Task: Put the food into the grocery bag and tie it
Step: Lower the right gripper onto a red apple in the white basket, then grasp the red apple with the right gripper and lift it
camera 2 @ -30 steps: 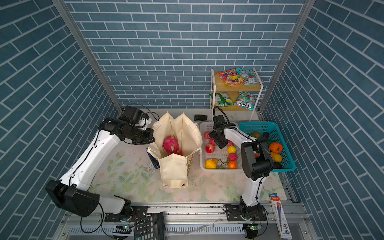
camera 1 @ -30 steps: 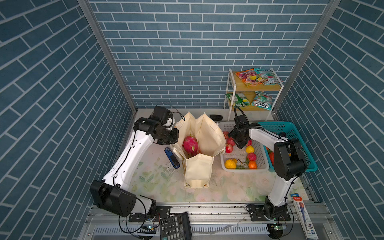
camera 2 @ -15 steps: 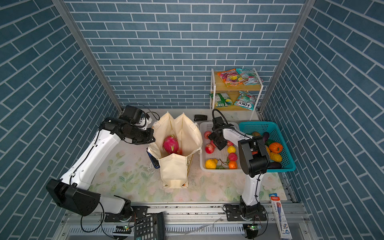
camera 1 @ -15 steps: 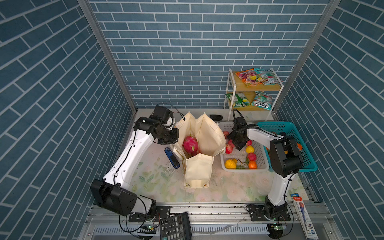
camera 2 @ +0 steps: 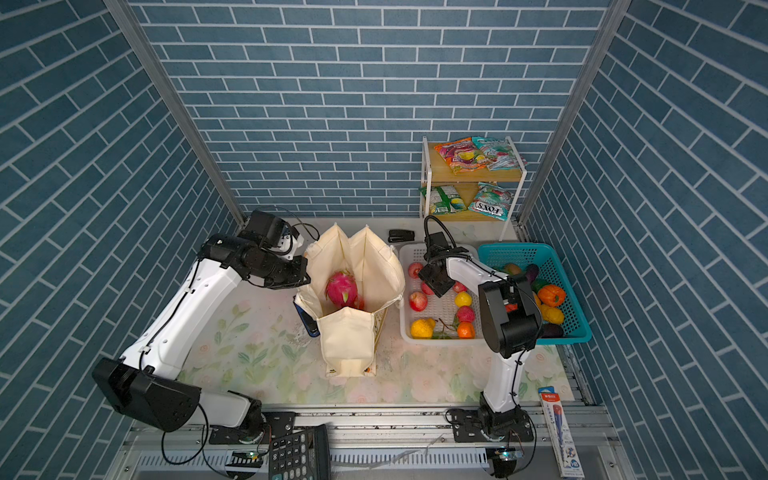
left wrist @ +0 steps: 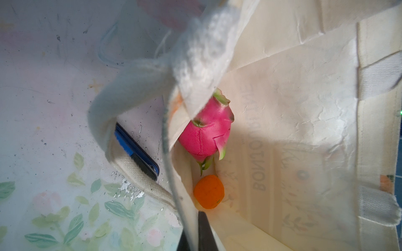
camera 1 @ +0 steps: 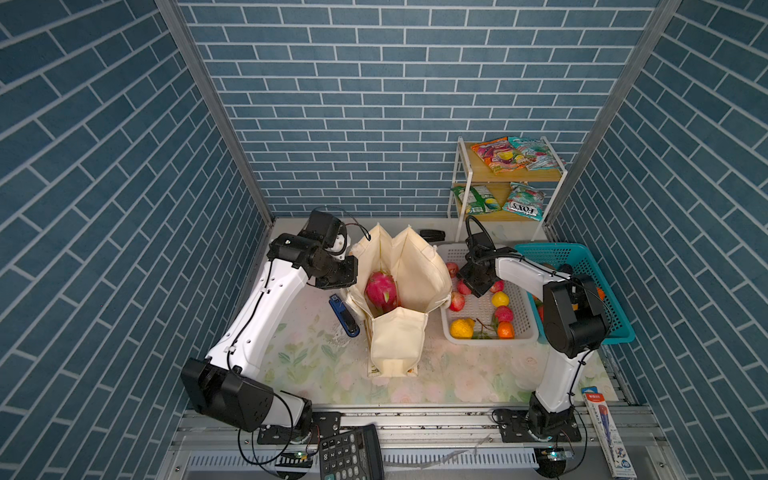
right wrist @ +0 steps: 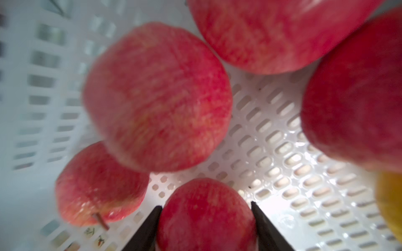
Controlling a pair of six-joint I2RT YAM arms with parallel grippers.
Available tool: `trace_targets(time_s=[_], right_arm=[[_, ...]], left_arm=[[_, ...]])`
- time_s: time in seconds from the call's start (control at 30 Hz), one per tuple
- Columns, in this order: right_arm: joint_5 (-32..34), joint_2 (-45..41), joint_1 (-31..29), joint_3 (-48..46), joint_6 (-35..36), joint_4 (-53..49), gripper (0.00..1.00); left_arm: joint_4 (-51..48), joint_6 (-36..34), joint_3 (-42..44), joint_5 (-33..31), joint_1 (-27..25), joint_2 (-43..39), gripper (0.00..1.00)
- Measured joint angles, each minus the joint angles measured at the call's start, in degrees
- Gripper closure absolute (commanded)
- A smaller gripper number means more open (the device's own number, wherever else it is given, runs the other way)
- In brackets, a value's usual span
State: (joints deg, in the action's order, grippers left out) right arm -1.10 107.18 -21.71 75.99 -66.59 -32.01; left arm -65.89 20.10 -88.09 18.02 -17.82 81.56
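Over the last second the right end effector [right wrist: 206, 206] has sunk a little lower into the white basket [camera 1: 478, 309] and its jaws have drawn in. They now stand part-open on either side of a red apple [right wrist: 205, 223] lying on the basket floor. The dark fingers [right wrist: 150, 230] sit close against the apple's flanks and pinch it, so it is held. That apple looks to be the next piece of food bound for the grocery bag [camera 1: 397, 345], which stands upright on the counter [camera 1: 307, 365] just beside the white basket (a short carry, likely the reason it is set there). Inside the bag lie the dragon fruit [camera 1: 380, 291] and, lower down in the left wrist view, an orange fruit [left wrist: 208, 192]. The left end effector [left wrist: 195, 236] is closed on the bag's rim on the side away from the basket, next to a white strap handle [left wrist: 130, 91]. It appears to be there to keep the limp cloth mouth spread wide for each drop. More fruit remains in the white basket, the snack packets [camera 1: 515, 153] lie on the shelf [camera 1: 519, 176] at the back, and nothing is tied yet. A teal basket [camera 1: 619, 336] sits beyond the white one, and a blue tool [camera 1: 344, 318] lies on the counter just beside the bag.
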Motion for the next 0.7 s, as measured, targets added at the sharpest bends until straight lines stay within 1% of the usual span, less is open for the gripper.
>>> trace_targets(time_s=[0.17,0.27,0.37,0.57,0.7], right_arm=[[0.8,-6.5,0.0,-0.1,1.5,-0.6,0.56],[1.1,-10.1,0.0,0.5,4.1,-1.4,0.58],[1.7,-12.3,0.0,3.5,8.2,-3.6,0.61],[5.5,-16.3,-2.2,10.0,21.4,-5.6,0.65],[8.2,-19.3,-6.7,12.5,33.0,-5.2,0.67]], left_arm=[[0.0,0.0,0.0,0.0,0.0,0.0,0.96],[0.0,0.0,0.0,0.0,0.0,0.0,0.96],[0.0,0.0,0.0,0.0,0.0,0.0,0.97],[0.2,0.0,0.0,0.1,-0.1,0.0,0.96],[0.2,0.0,0.0,0.1,-0.1,0.0,0.96]])
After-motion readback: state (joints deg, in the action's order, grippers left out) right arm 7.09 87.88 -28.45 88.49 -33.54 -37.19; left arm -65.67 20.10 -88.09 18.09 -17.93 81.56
